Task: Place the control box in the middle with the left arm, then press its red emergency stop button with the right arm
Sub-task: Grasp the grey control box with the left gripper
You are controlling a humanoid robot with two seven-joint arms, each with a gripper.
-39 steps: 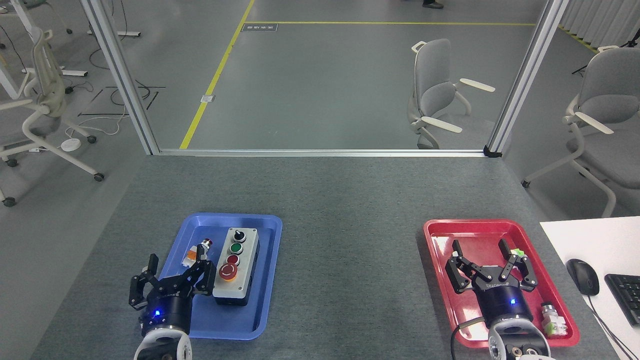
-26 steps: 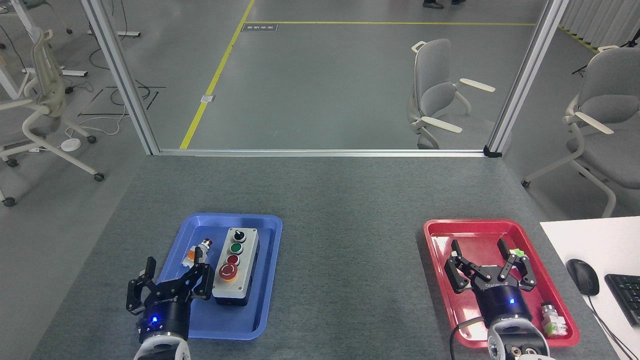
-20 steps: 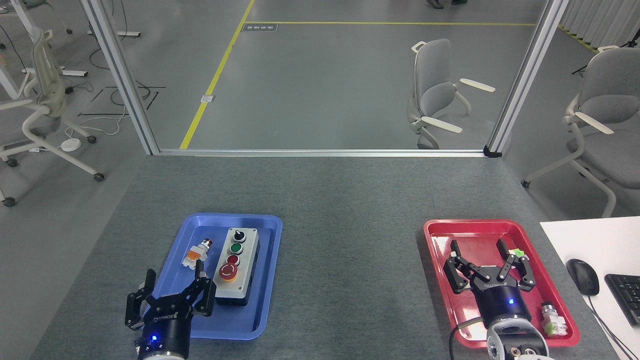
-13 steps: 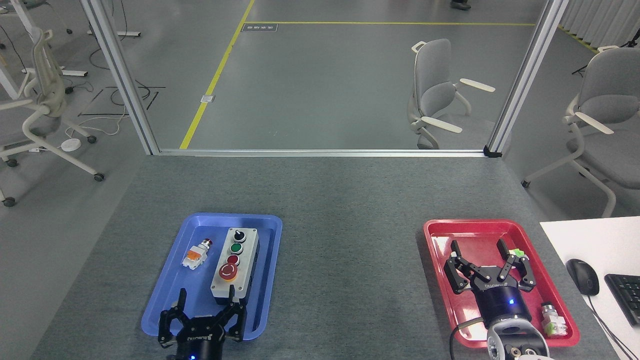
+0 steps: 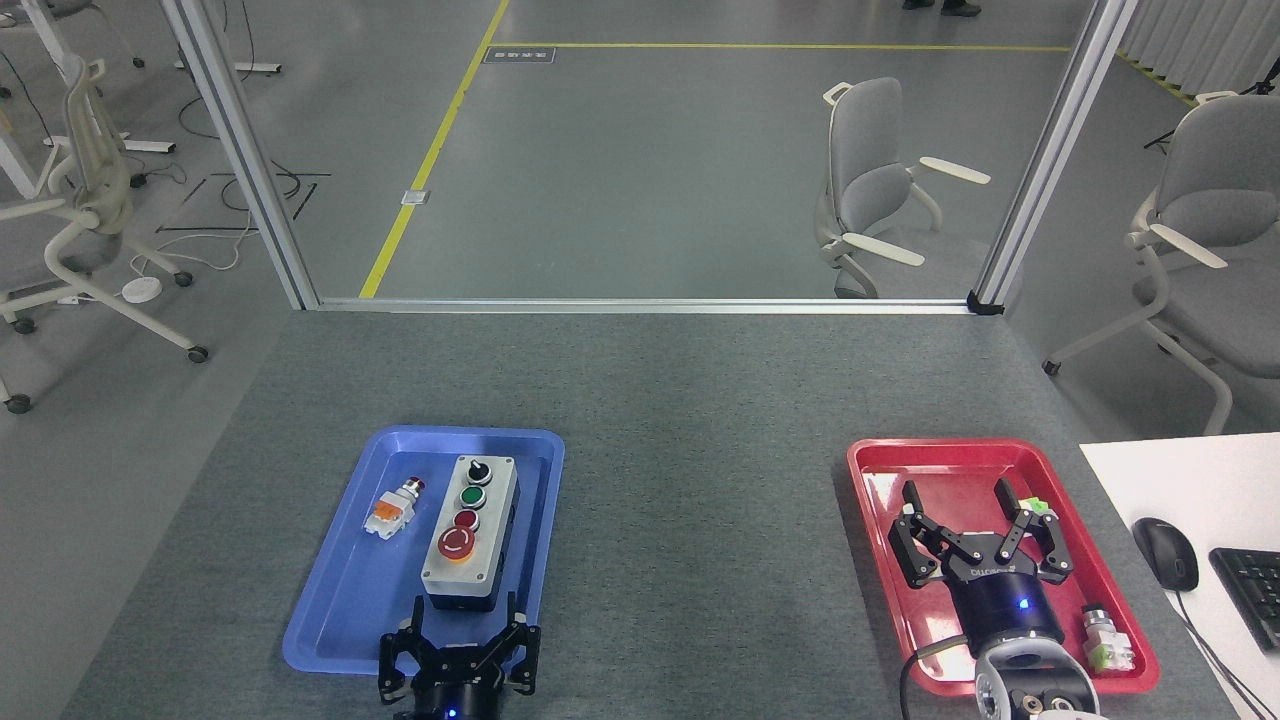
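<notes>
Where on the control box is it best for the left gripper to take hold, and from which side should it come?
Probably across the two long side walls of the control box, near its near end. The box lies lengthwise away from the robot in the blue tray, and the open left gripper is just before that end. Come from the near side, clear of the emergency stop button.

Control box (image 5: pixel 470 534) in blue tray (image 5: pixel 330 610); left tool (image 5: pixel 462 630) open just below it; right tool (image 5: pixel 980 528) open over red tray (image 5: pixel 880 560).

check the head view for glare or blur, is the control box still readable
Head view: sharp, evenly lit, soft shadows only. Control box and its red emergency stop button read clearly. Mild sheen on the red tray. Left gripper is cropped at the bottom edge.
</notes>
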